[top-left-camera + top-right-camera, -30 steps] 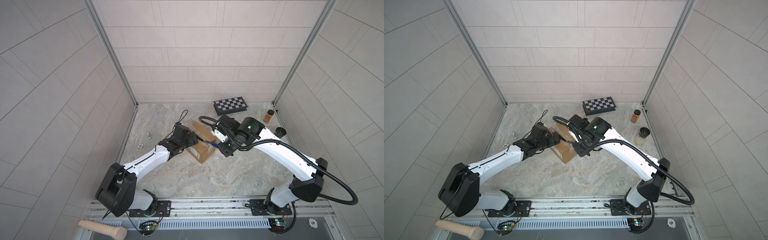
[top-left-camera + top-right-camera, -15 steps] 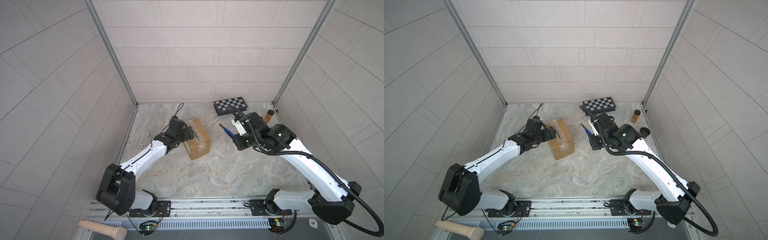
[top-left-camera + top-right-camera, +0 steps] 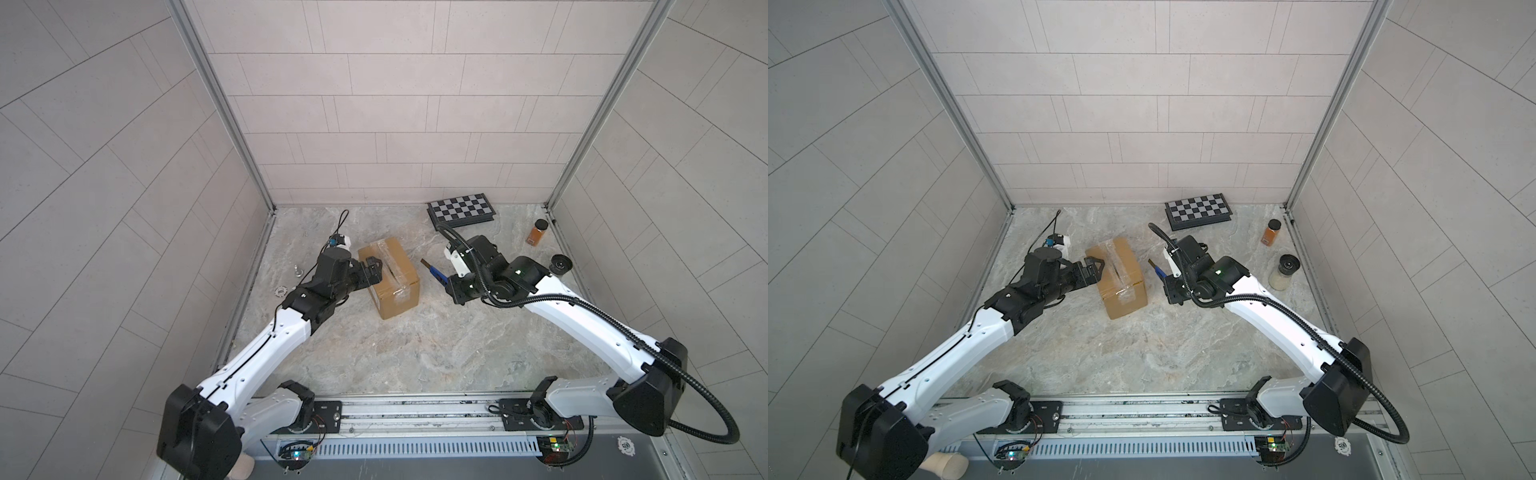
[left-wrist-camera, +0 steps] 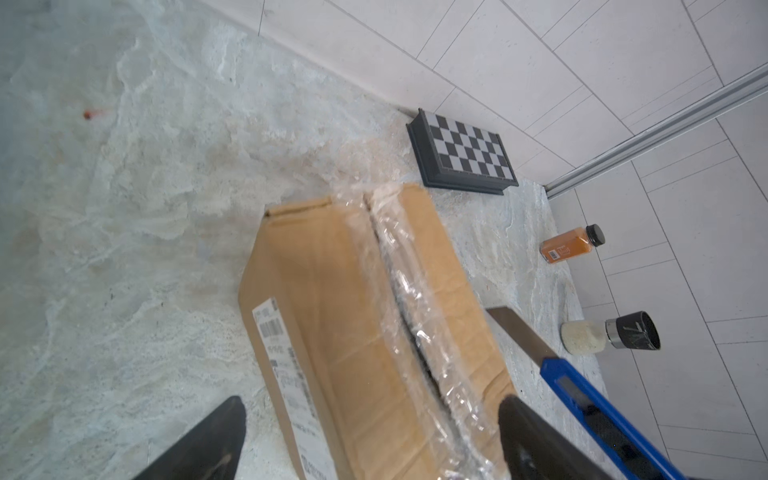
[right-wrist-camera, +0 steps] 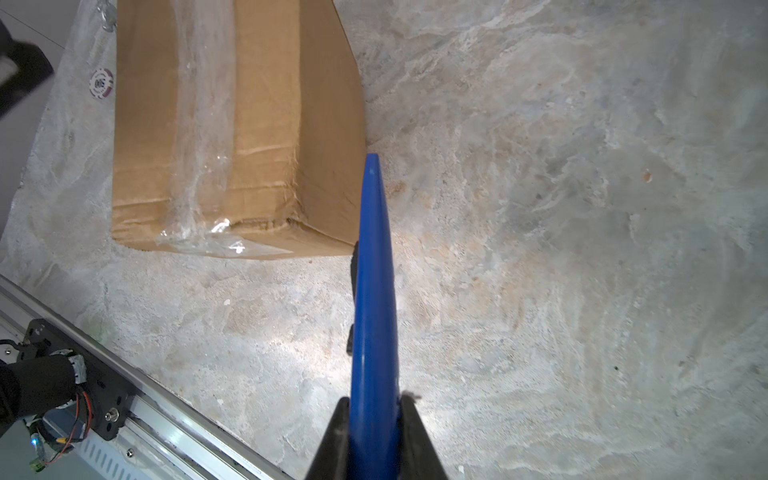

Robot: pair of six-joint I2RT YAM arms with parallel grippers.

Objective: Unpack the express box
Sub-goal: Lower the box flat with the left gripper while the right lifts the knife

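Observation:
The express box (image 3: 388, 282), a brown carton, lies on the marble floor left of centre in both top views. In the left wrist view a dark slit runs along the clear tape on the express box (image 4: 365, 332). My left gripper (image 3: 372, 270) stands open at the box's left side. Its fingers (image 4: 216, 432) are spread across the box's end without gripping it. My right gripper (image 5: 371, 401) is shut on a blue utility knife (image 5: 372, 270). It holds the knife (image 3: 434, 272) just right of the box, blade out and apart from the cardboard.
A checkered case (image 3: 461, 210) lies by the back wall. An orange jar (image 3: 536, 232) and a black-lidded jar (image 3: 1283, 272) stand at the right wall. A poker chip (image 3: 281, 291) and a bolt (image 3: 298, 271) lie by the left wall.
My right arm has drawn the knife off the box and away to the right. My left gripper has pulled back toward the box's left side, still open.

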